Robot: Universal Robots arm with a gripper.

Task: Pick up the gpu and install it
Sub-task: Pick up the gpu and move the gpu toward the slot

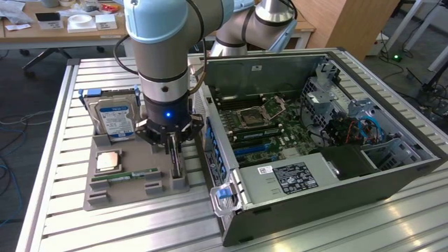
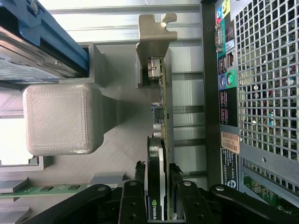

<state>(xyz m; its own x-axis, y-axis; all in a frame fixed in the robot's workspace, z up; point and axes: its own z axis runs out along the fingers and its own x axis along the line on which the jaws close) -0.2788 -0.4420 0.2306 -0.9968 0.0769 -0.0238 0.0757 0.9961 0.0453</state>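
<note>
The gpu [image 1: 176, 167] stands on edge in a slot of the grey holder tray [image 1: 115, 198], on the side nearest the computer case. My gripper [image 1: 173, 149] hangs straight down over it. In the wrist view the gpu [image 2: 163, 100] runs away from the camera, ending in its tan metal bracket [image 2: 152, 37]. My gripper [image 2: 158, 170] straddles the card's near end. One of the black fingers [image 2: 140, 169] lies along each face, with only narrow gaps left. The card still sits in its slot.
A blue-labelled hard drive [image 1: 115, 118] stands at the tray's far end. A CPU [image 1: 107, 161] and a green memory stick [image 1: 126, 175] lie beside the card. The open computer case [image 1: 392, 176] with its motherboard [image 1: 259, 126] lies close on the exterior view's right.
</note>
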